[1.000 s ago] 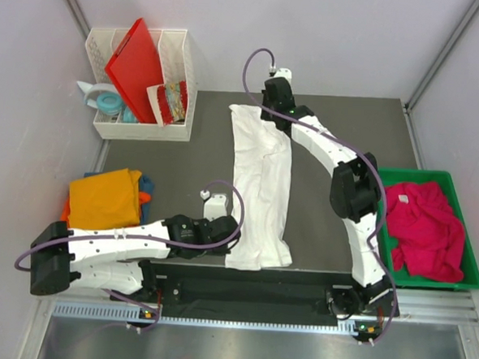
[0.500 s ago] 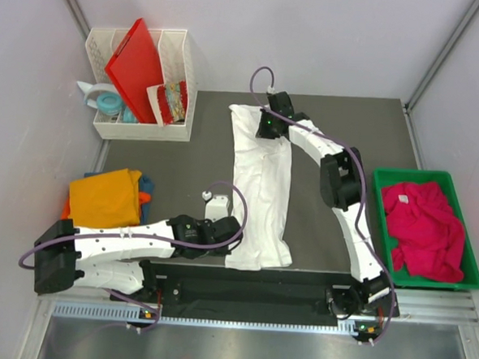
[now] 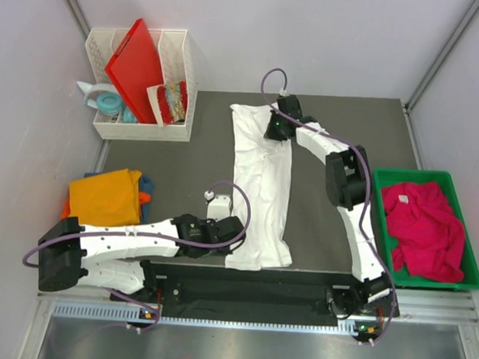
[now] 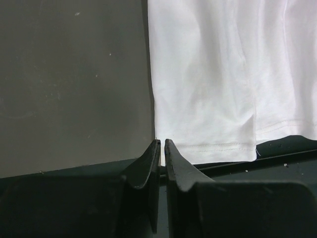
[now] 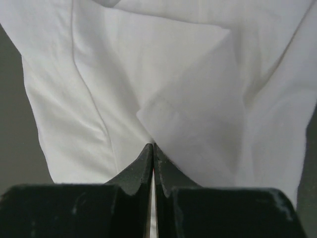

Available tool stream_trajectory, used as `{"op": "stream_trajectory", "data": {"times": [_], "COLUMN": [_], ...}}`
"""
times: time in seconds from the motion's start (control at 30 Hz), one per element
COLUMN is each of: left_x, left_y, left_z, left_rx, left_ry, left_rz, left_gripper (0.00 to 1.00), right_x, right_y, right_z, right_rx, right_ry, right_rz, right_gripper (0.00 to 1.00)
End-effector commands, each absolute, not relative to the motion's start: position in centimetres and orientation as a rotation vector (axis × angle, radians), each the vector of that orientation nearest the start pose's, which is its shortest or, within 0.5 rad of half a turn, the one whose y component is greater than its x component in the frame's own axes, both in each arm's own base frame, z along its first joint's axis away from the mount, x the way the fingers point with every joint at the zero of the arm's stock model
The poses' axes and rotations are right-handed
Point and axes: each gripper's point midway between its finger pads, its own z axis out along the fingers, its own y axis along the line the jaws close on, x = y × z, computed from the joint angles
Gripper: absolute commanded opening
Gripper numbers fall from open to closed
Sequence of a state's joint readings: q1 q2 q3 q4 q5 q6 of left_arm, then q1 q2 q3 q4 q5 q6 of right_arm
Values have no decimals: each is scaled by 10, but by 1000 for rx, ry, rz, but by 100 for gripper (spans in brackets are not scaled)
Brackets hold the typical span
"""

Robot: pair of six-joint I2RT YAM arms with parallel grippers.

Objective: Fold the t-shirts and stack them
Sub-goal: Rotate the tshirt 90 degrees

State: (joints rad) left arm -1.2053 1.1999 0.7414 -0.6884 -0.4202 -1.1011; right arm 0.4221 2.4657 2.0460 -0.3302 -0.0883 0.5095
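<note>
A white t-shirt [image 3: 262,181] lies as a long narrow strip down the middle of the dark table. My left gripper [image 3: 238,228] is at its near left corner. In the left wrist view [image 4: 161,144] the jaws are shut above the hem corner of the white cloth [image 4: 208,74]. My right gripper [image 3: 273,133] is at the shirt's far end. In the right wrist view [image 5: 153,145] the jaws are shut with a sliver of white cloth [image 5: 188,74] between them. An orange t-shirt [image 3: 104,196] lies folded on a blue one [image 3: 147,182] at the left. A magenta t-shirt [image 3: 424,227] lies crumpled at the right.
The magenta shirt sits in a green tray [image 3: 439,176] at the table's right edge. A white basket [image 3: 182,86] at the back left holds a red plastic board [image 3: 137,63] and small items. A tape roll [image 3: 107,102] lies beside it.
My right gripper has come down onto the shirt's far end. My left gripper has stayed at the near left corner. The shirt lies much as before.
</note>
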Motion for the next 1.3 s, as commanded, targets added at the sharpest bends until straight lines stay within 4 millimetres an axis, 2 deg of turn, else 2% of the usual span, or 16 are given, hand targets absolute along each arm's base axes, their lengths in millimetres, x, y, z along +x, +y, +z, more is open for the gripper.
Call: {"op": "stream_trajectory", "data": {"times": [0.0,0.03,0.07,0.3,0.6,0.77,0.8,0.87,0.9,0.93,1.0,1.07,1.1,1.17,1.2,1.27], "left_x": [135,135,135,136,136,139,140,146,148,149,152,152,153,152,151,150], "left_y": [-238,-239,-238,-245,-247,-244,-243,-240,-239,-239,-241,-242,-247,-248,-250,-253], "left_z": [82,82,80,78,78,80,81,87,89,90,91,86,85,75,72,64], "left_rx": [7,8,9,14,4,-1,-9,-23,-23,-24,-20,-12,-12,-3,2,17], "left_ry": [2541,2539,2541,2545,2549,2535,2528,2498,2488,2477,2457,2462,2457,2474,2481,2498], "left_rz": [-318,-322,-317,-329,-336,-312,-303,-284,-281,-281,-293,-288,-308,-299,-303,-286], "left_gripper": [13,13,13,13,13,13,13,13,13,14,14,14,14,13,13,11], "right_x": [584,585,581,582,579,556,545,519,501,484,451,419,397,365,346,315], "right_y": [251,244,239,219,169,164,174,177,184,185,196,207,221,225,235,235], "right_z": [96,109,101,108,105,142,171,176,208,203,218,201,209,179,178,147], "right_rx": [176,187,200,247,452,321,268,214,193,166,123,99,62,73,43,32], "right_ry": [2233,2203,2215,2187,2133,2083,2042,2042,1981,1998,2023,2103,2100,2181,2193,2284], "right_rz": [520,521,513,505,450,365,379,360,377,367,372,420,475,497,532,495], "right_gripper": [0,0,0,0,0,0,3,23,31,47,54,53,52,43,38,15]}}
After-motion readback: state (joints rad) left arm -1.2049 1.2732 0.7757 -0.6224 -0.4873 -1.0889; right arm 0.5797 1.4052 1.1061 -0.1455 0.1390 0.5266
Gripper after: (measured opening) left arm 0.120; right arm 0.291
